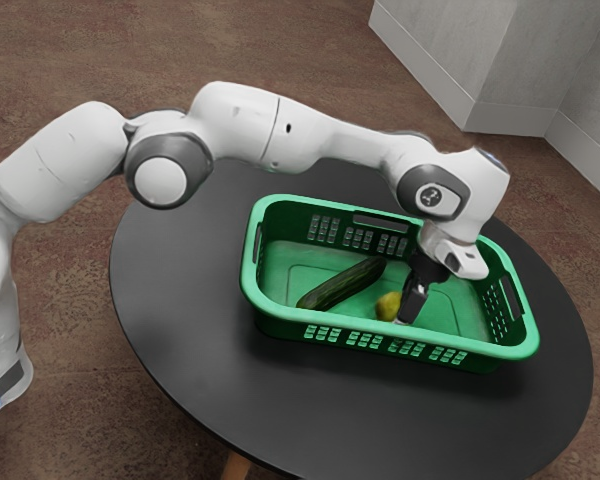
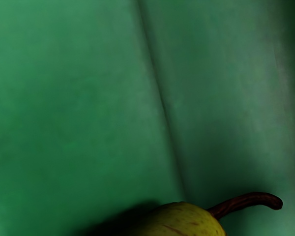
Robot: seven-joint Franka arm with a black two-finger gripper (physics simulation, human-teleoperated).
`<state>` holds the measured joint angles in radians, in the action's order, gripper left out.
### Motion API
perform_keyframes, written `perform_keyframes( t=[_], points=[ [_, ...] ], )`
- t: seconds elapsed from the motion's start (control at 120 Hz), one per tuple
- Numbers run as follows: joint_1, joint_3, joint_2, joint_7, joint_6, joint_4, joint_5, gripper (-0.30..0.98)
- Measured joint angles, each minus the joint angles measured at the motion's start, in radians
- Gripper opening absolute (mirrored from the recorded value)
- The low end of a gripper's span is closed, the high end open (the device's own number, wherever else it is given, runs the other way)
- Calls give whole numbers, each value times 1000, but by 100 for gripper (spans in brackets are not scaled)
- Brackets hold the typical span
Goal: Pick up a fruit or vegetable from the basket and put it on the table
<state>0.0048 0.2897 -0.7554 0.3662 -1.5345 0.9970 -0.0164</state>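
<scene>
My black gripper [image 1: 408,308] reaches down into the green basket [image 1: 528,345], low over its floor. A yellow-green pear [image 1: 388,306] is right beside the gripper, on its side toward the exterior view's left. Part of the pear may be hidden behind the gripper. In the wrist view the pear [image 2: 187,221] appears at the lower edge, its dark brown curved stem [image 2: 248,199] over the green floor [image 2: 78,108]. A long dark green cucumber [image 1: 342,284] lies slantwise in the basket, farther toward the exterior view's left.
The basket stands on a round black table [image 1: 190,300], with its raised walls around the hand. Pale wall panels [image 1: 480,60] rise beyond the table, above a brown floor [image 1: 60,400].
</scene>
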Motion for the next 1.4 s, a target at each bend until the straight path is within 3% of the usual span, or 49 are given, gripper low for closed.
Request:
perform_keyframes(
  t=[0.158, 0.525, 0.967, 1.4],
  points=[
    [-3, 0, -1, -7, -6, 0, 5, 63],
    [-4, 0, 2, -18, -13, -1, 0, 34],
    [5, -8, 65, -23, -14, -14, -8, 34],
    [34, -171, 214, -25, 3, -15, -7, 34]
  ],
)
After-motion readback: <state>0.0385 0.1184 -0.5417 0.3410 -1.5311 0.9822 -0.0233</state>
